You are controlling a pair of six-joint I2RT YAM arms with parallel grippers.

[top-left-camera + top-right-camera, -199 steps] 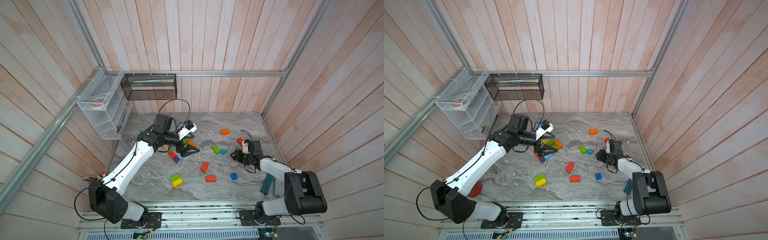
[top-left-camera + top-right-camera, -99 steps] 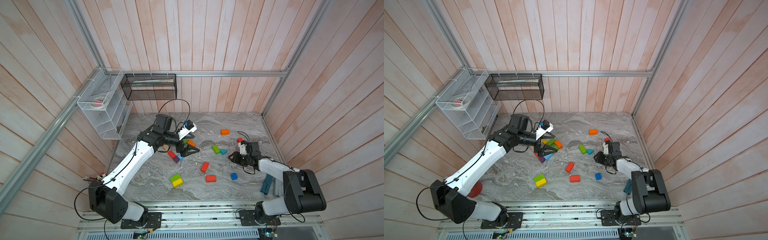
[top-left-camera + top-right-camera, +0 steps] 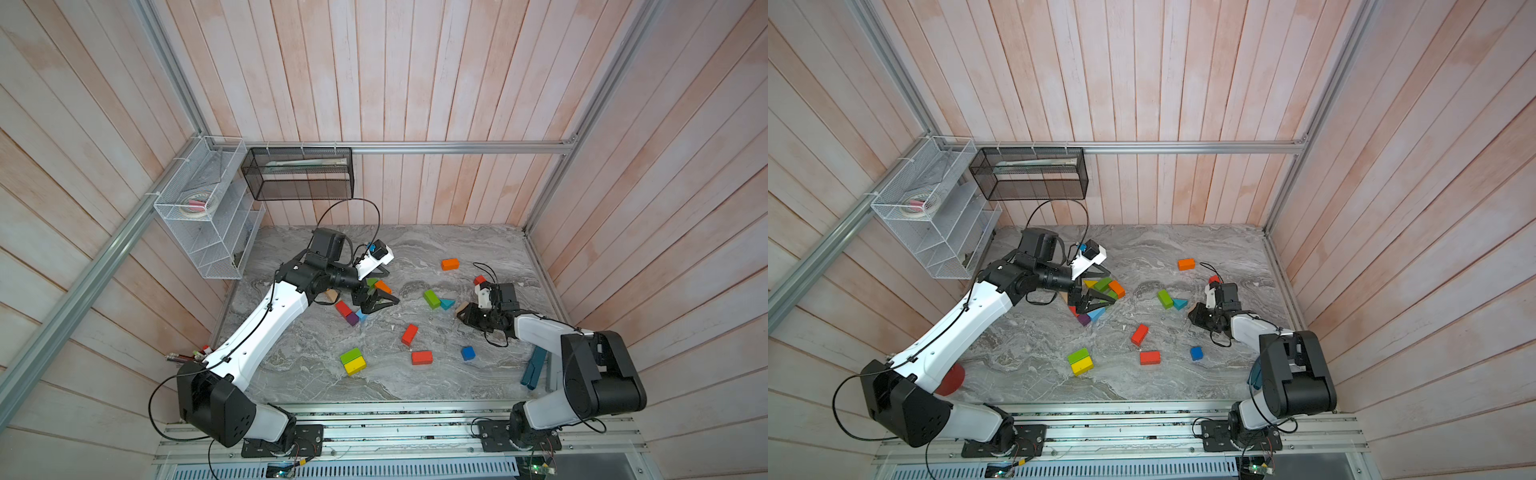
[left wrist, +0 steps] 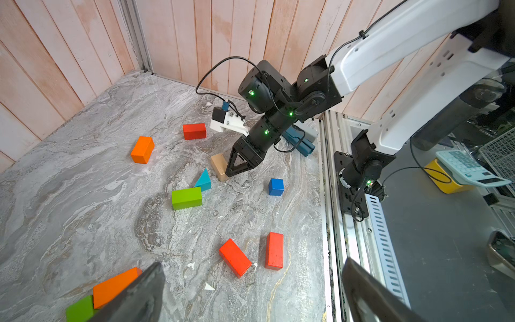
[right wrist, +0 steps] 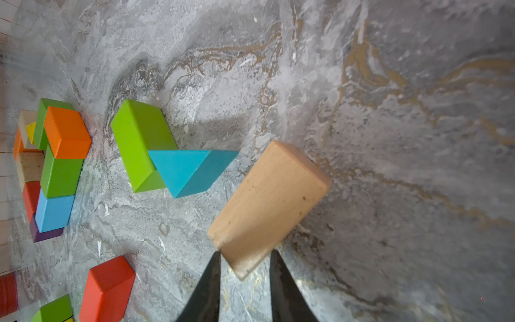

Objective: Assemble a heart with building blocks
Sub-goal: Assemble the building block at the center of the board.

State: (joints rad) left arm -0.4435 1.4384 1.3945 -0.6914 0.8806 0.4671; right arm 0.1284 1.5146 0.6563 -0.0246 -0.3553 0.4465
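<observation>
In both top views, shows the right gripper (image 3: 460, 314) clamped on one end of a tan brick (image 3: 461, 306), low over the right side of the marble table (image 3: 299, 374). Puts a green brick (image 3: 432, 298) and a teal wedge (image 3: 447, 303), touching each other, just left of that brick; a small red block (image 3: 480, 279) just beyond the right wrist; an orange brick (image 3: 450, 264) farther off. Finds the left gripper (image 3: 394, 285) near the middle, spread wide and holding nothing, over a packed cluster of blocks (image 3: 1102, 284) in green, orange, yellow, red, purple, light blue and tan. Spreads the rest nearer: a slanted red brick (image 3: 409, 334), a level red brick (image 3: 422, 357), a blue cube (image 3: 468, 353), a green-and-yellow pair (image 3: 353, 362). Leaves a dark-blue bar (image 3: 534, 368) at the near right edge.

From the left wrist, shows the left fingers (image 4: 133, 298) far apart, gripping nothing, with an orange block (image 4: 114, 287) and a green block (image 4: 79, 309) beside one of them. Shows across the table the right gripper pinching the tan brick's end, teal wedge near it, blue cube apart. Cannot tell resting from lifted. Adds a grey bar (image 4: 309, 131) beside the dark-blue bar behind the right arm.

From the right wrist, shows the right fingertips (image 5: 214, 267) pressed on opposite faces of the tan brick's end, the brick slanting away from them over the table. Shows the teal wedge touching the green brick just past it, the cluster well beyond
</observation>
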